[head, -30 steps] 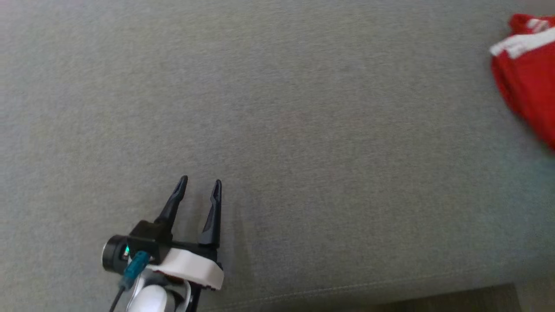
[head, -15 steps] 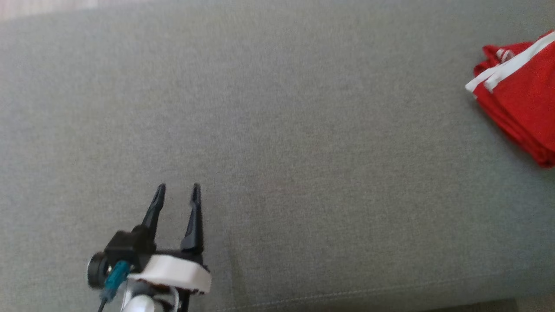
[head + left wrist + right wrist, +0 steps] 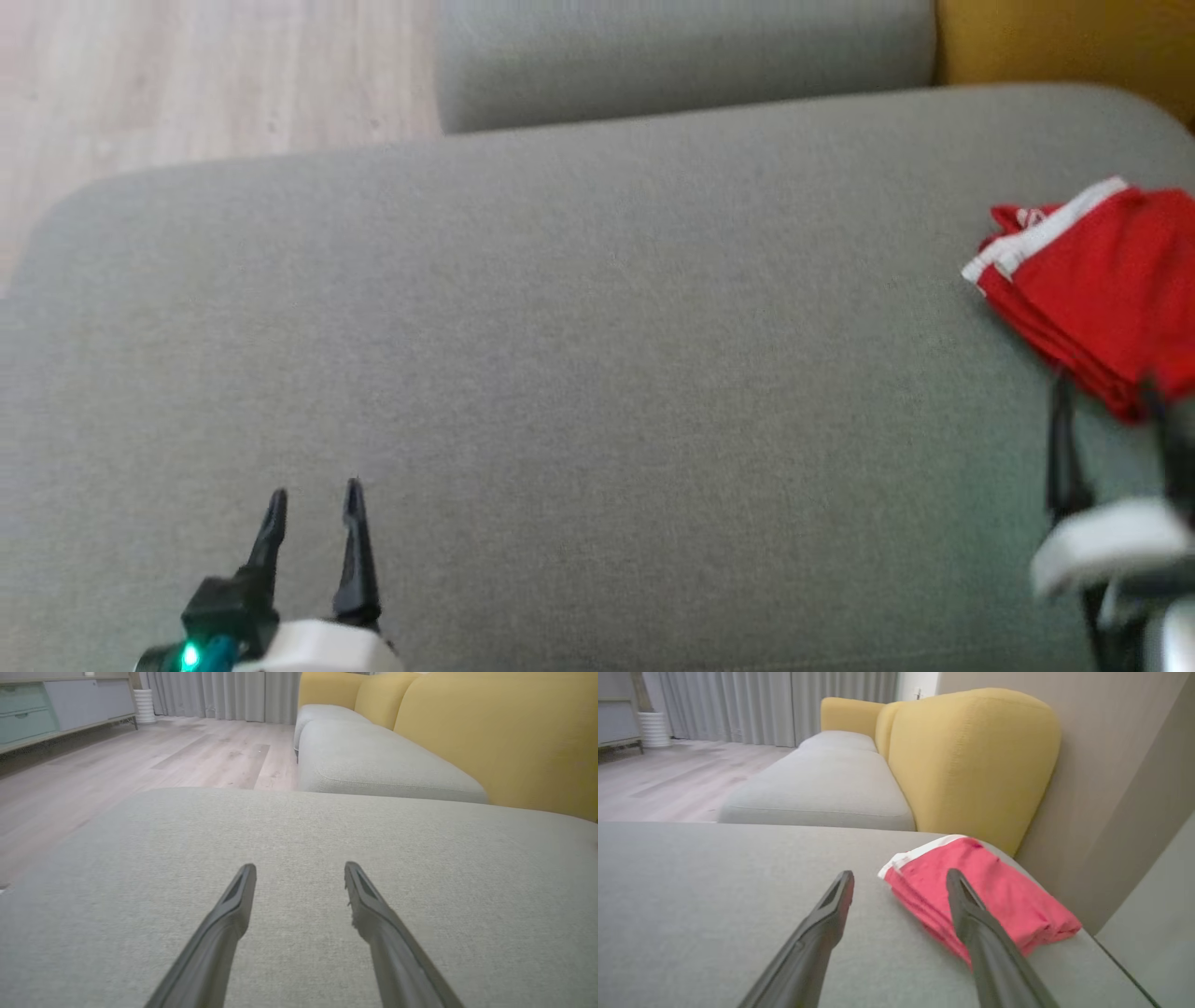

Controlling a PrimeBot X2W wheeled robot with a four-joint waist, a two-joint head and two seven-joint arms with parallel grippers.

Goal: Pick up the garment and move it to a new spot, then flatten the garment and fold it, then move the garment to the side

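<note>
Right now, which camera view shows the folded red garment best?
The right wrist view: the folded red garment lies almost whole on the grey cushion, white trim visible, though the right gripper partly overlaps it. In the head view the garment is blurred and cut off at the right edge. The left wrist view faces the cushion elsewhere.
</note>
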